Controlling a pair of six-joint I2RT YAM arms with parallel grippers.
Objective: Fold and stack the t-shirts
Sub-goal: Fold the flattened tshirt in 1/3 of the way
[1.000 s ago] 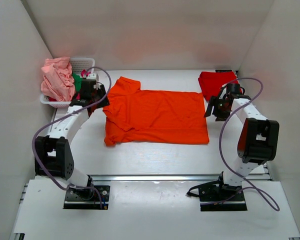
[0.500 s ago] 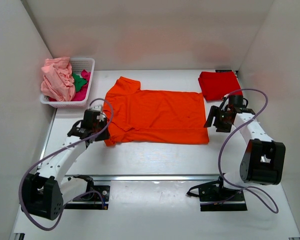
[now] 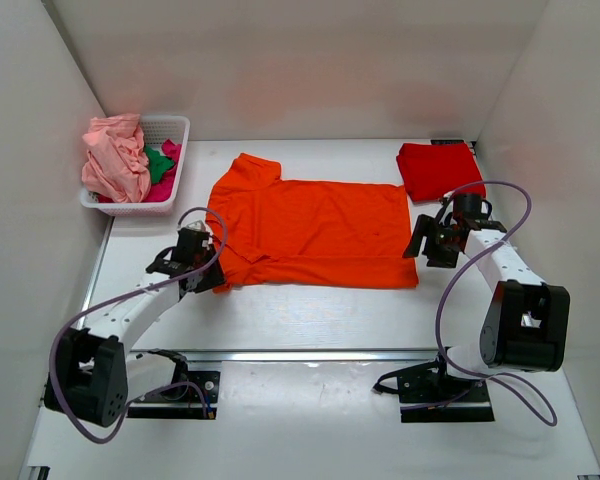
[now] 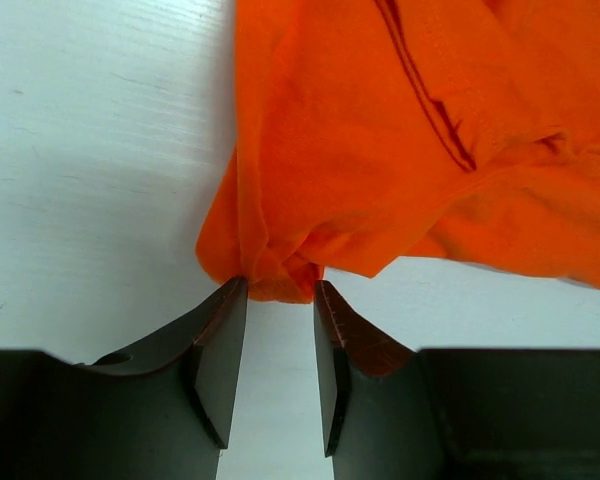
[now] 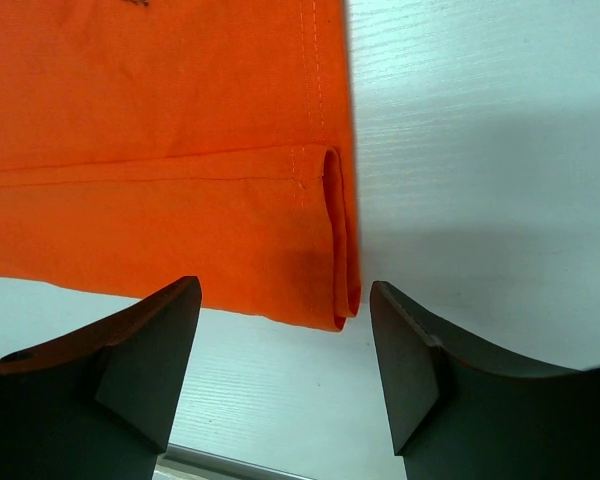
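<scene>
The bright orange t-shirt (image 3: 315,230) lies spread flat mid-table, collar to the left. My left gripper (image 3: 213,280) is at its near left corner. In the left wrist view the gripper (image 4: 280,290) has its jaws drawn narrow, with the bunched orange corner (image 4: 275,275) between the tips but not yet pinched. My right gripper (image 3: 420,250) is open at the shirt's near right corner. In the right wrist view the gripper (image 5: 285,300) straddles the folded hem corner (image 5: 330,290) without touching it. A folded red t-shirt (image 3: 435,168) lies at the back right.
A white mesh basket (image 3: 175,125) stands at the back left and holds a pale pink shirt (image 3: 115,160), a green shirt (image 3: 160,165) and a magenta shirt (image 3: 170,150). White walls enclose the table on three sides. A metal rail runs along the near edge.
My left arm swung from beside the basket down to the shirt's near left corner. My right arm moved forward a little, to the near right corner.
</scene>
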